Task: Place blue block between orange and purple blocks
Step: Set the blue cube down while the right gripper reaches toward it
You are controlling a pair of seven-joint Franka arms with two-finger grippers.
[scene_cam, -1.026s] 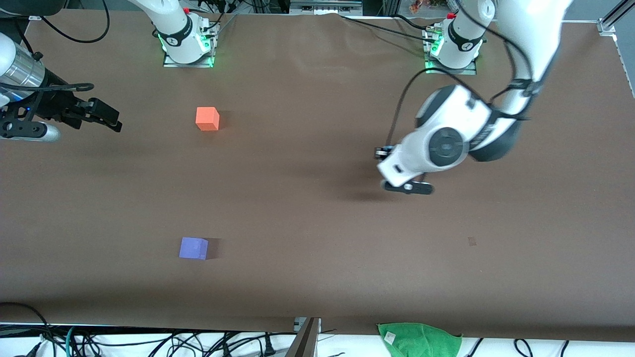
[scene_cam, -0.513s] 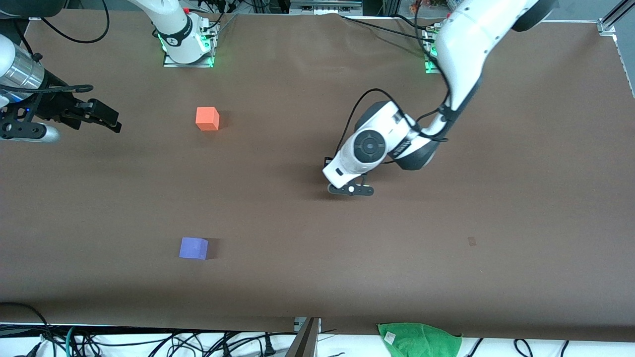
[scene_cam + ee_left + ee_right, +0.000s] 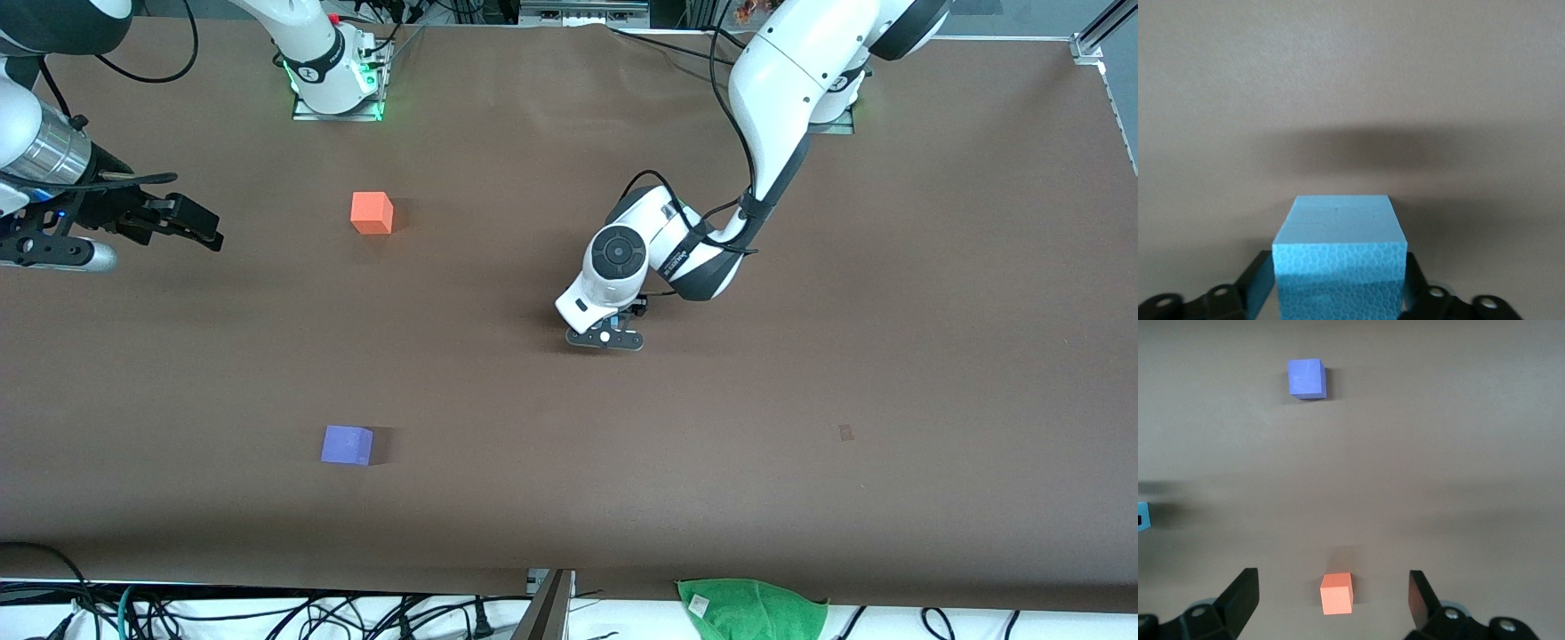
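My left gripper (image 3: pixel 612 327) is opening around the sky-blue block (image 3: pixel 1338 227), with its fingers (image 3: pixel 1257 283) beside two sides of the cube. It is letting go of the block on the middle of the table, where the wrist hides it in the front view. The orange block (image 3: pixel 372 213) sits farther from the front camera and the purple block (image 3: pixel 347 444) nearer, both toward the right arm's end. My right gripper (image 3: pixel 206 228) is open and empty, beside the orange block at the right arm's end. The right wrist view shows the orange block (image 3: pixel 1337 592), the purple block (image 3: pixel 1306 379) and an edge of the blue block (image 3: pixel 1142 517).
The two arm bases (image 3: pixel 333 84) stand along the table edge farthest from the front camera. A green cloth (image 3: pixel 751 609) lies past the near table edge, among cables. A small dark mark (image 3: pixel 845 433) is on the brown table (image 3: pixel 889 356) toward the left arm's end.
My left arm has carried the blue block toward the right arm's end of the table, slowing over the middle. My right gripper has shifted slightly.
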